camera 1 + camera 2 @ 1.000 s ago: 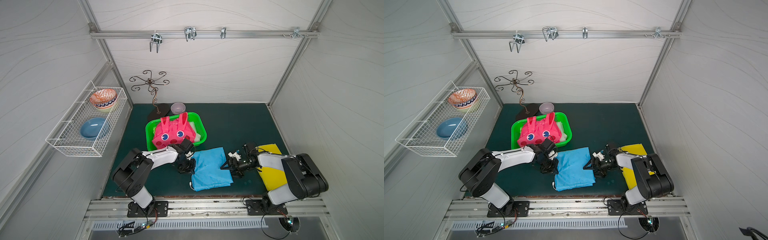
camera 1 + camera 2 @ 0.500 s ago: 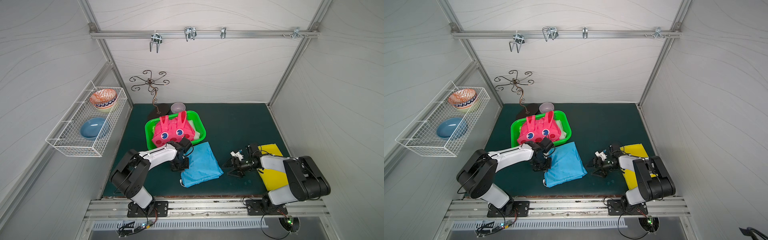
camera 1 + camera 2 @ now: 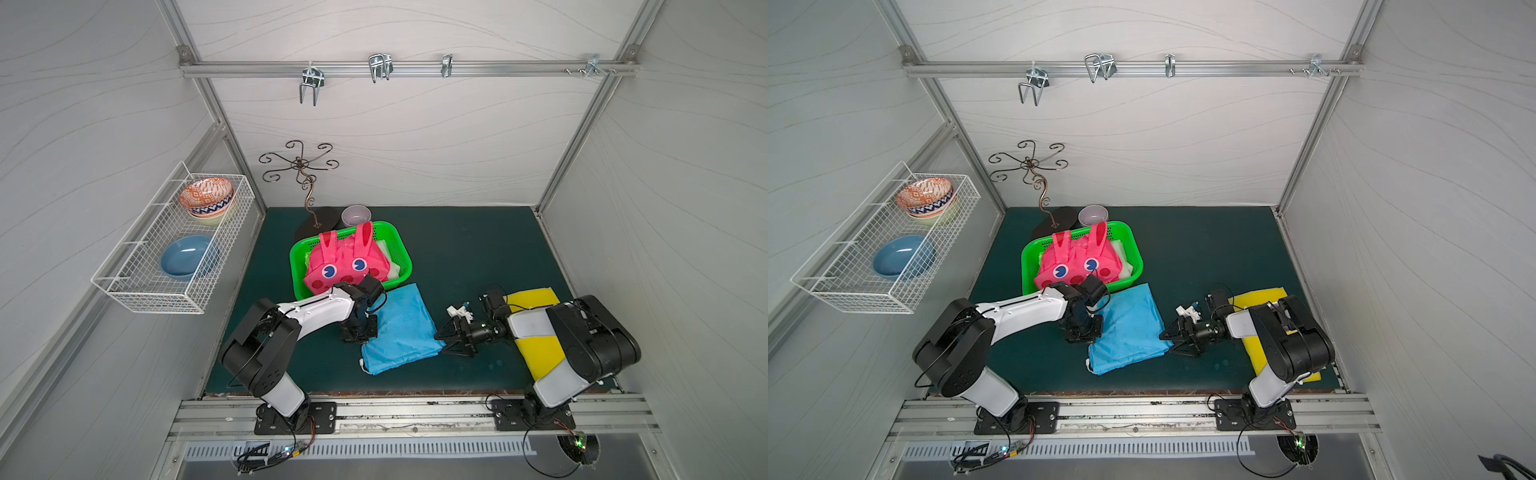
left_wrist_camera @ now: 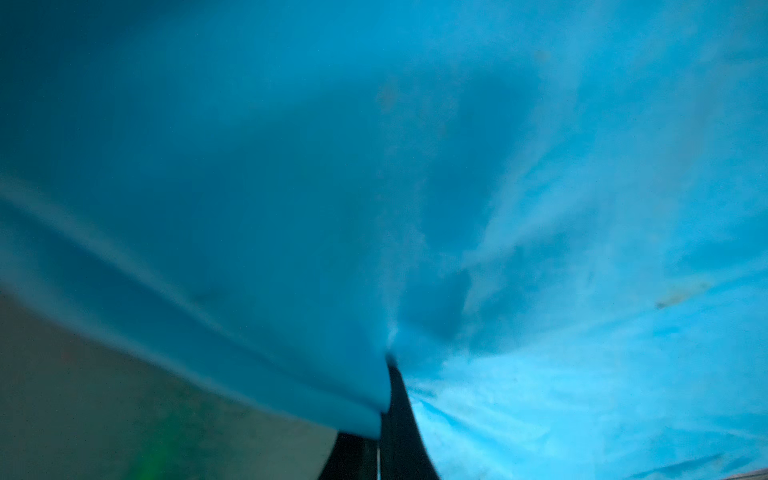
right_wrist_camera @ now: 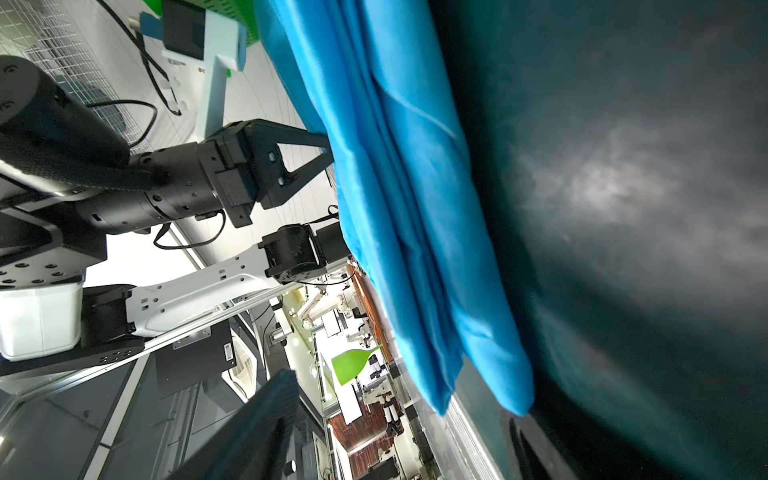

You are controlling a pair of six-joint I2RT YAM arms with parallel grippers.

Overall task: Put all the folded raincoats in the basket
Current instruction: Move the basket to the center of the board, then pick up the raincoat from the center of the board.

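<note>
The folded raincoat (image 3: 401, 328) (image 3: 1127, 328) is a flat blue bundle on the green mat, just in front of the basket (image 3: 405, 257) (image 3: 1138, 259). The bright green basket holds a pink rabbit-faced garment (image 3: 347, 259). My left gripper (image 3: 369, 336) (image 3: 1095, 332) is shut on the raincoat's left edge. In the left wrist view blue cloth (image 4: 374, 187) fills the picture above the closed fingers (image 4: 399, 415). My right gripper (image 3: 439, 343) (image 3: 1168, 341) stands open at the raincoat's right corner. In the right wrist view the raincoat (image 5: 415, 208) shows with the left gripper (image 5: 328, 153) pinching its far edge.
A yellow folded cloth (image 3: 536, 297) lies under my right arm. Behind the basket stand a small grey bowl (image 3: 356, 215) and a curly metal stand (image 3: 307, 195). A white wire rack (image 3: 174, 266) with bowls hangs on the left wall.
The left gripper has dragged the raincoat to the left and turned it, nearer the basket. The right gripper stayed open and followed leftward to the raincoat's right corner.
</note>
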